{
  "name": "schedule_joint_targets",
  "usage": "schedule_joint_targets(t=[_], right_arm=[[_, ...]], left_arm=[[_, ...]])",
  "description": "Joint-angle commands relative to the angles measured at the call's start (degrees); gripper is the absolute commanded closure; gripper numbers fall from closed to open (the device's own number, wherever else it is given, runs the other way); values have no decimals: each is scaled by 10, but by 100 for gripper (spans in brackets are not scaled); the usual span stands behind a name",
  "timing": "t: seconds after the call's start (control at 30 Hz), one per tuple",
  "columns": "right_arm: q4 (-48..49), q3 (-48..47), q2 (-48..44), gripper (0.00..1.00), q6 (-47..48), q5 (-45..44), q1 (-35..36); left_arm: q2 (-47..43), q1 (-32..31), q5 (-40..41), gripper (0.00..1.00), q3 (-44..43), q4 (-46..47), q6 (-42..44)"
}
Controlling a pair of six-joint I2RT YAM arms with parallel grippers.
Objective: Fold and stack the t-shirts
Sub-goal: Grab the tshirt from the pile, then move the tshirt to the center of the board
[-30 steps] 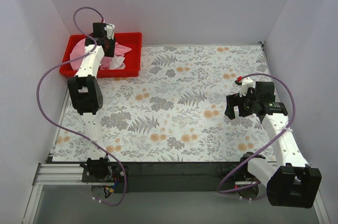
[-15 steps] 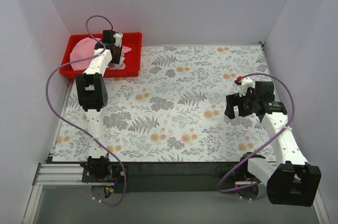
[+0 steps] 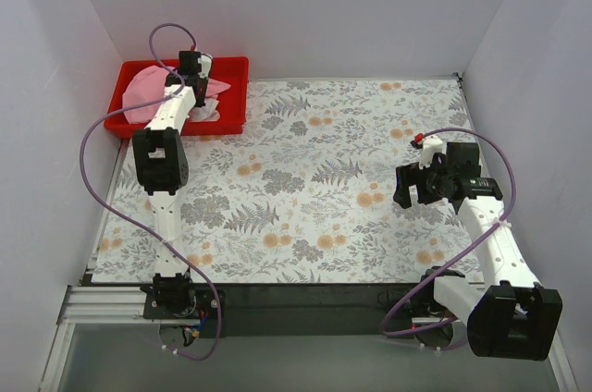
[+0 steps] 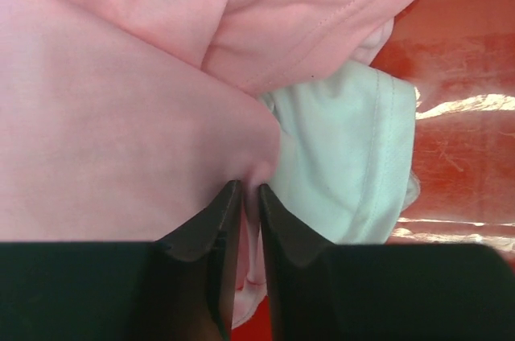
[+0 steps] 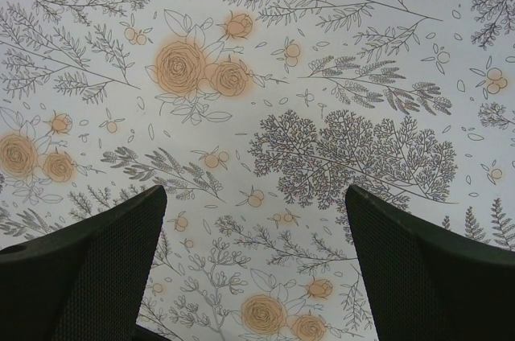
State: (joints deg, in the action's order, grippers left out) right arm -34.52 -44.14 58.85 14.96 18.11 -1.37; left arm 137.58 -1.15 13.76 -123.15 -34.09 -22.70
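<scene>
Now | left hand [image 4: 249,193] pinching pink t-shirt [image 4: 121,132] fold in red bin [image 4: 471,51] | right hand [image 5: 253,194] spread, well apart

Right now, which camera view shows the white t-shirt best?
The left wrist view: the white t-shirt fills the middle right, its stitched hem clear, lying in the red bin partly under the pink t-shirt. The top external view shows only a small white patch in the bin. The right wrist view shows none of it.

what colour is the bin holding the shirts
The bin is red, clearest in the top external view.
</scene>
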Motion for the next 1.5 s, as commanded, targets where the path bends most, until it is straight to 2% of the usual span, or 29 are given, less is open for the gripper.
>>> schedule_joint_targets(t=[0.0, 0.1, 0.2, 0.43, 0.6, 0.73, 0.77, 0.87, 1.0, 1.2, 1.3, 1.37, 1.43, 1.47], right_arm=[[14, 2, 0, 2, -1, 0, -1], [14, 1, 2, 2, -1, 1, -1], [14, 1, 2, 2, -2, 0, -1], [14, 3, -6, 2, -1, -2, -1], [15, 3, -13, 2, -2, 0, -1], [17, 5, -18, 2, -3, 2, -2], [17, 5, -21, 1, -5, 1, -2], [17, 4, -27, 2, -5, 0, -4], [16, 2, -36, 2, -8, 1, -7], [12, -9, -46, 2, -5, 7, -15], [2, -28, -44, 2, -1, 19, -22], [-5, -40, -44, 2, 4, 29, -29], [-10, -48, -37, 1, 9, 43, -30], [-19, -54, -36, 1, 18, 47, -31]], left_arm=[[-33, 3, 25, 87, -9, 15, 14], [-34, 4, 28, 90, -9, 14, 20], [-35, 5, 29, 100, -18, 10, 11], [-111, 8, -3, 100, -95, 9, -26], [-209, 8, 0, 100, -104, 92, -54], [-275, 8, -67, 100, -108, 144, -110], [-288, 8, -117, 100, -110, 165, -137], [-325, 3, -195, 100, -139, 191, -182], [-368, -19, -323, 100, -157, 227, -296], [-421, -79, -412, 100, -154, 263, -377], [-435, -80, -443, 100, -140, 260, -418], [-450, -80, -452, 100, -99, 250, -423], [-482, -80, -464, 100, -53, 232, -415], [-496, -80, -455, 98, 10, 208, -403]])
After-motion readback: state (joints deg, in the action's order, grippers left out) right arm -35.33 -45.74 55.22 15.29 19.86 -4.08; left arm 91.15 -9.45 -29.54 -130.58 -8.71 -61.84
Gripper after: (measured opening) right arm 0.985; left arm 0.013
